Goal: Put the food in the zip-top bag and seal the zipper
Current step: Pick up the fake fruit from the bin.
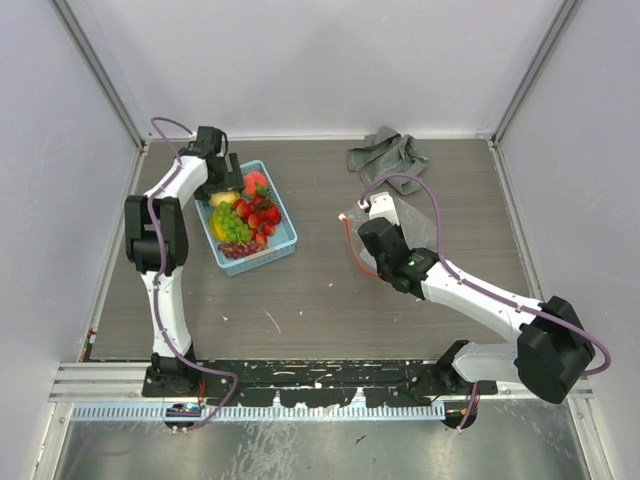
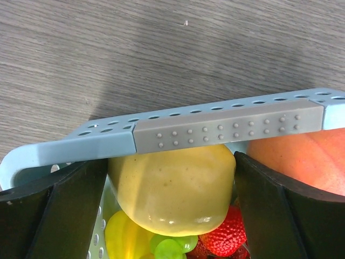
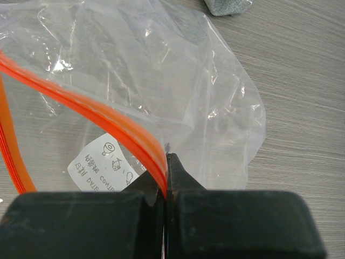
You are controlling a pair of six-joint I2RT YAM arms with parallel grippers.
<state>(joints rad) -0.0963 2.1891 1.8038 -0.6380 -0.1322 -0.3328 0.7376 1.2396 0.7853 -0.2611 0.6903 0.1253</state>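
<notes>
The food lies in a light blue basket [image 1: 287,240] at the left. My left gripper [image 1: 222,192] is at the basket's far end. In the left wrist view my left gripper [image 2: 170,208] has a finger touching each side of the pale yellow lemon [image 2: 172,183], just below the basket rim [image 2: 70,147]. The peach [image 2: 302,159], a strawberry [image 2: 226,236] and green grapes [image 2: 172,249] lie around it. The clear zip-top bag [image 1: 405,228] hangs from my right gripper at centre right. My right gripper [image 3: 167,162] is shut on its red-orange zipper [image 3: 97,116].
A grey cloth [image 1: 388,152] lies crumpled at the back of the table, just beyond the bag. A white label [image 3: 102,167] shows on the bag. A grey studded strip [image 2: 226,129] covers part of the basket rim. Walls close in the table on three sides.
</notes>
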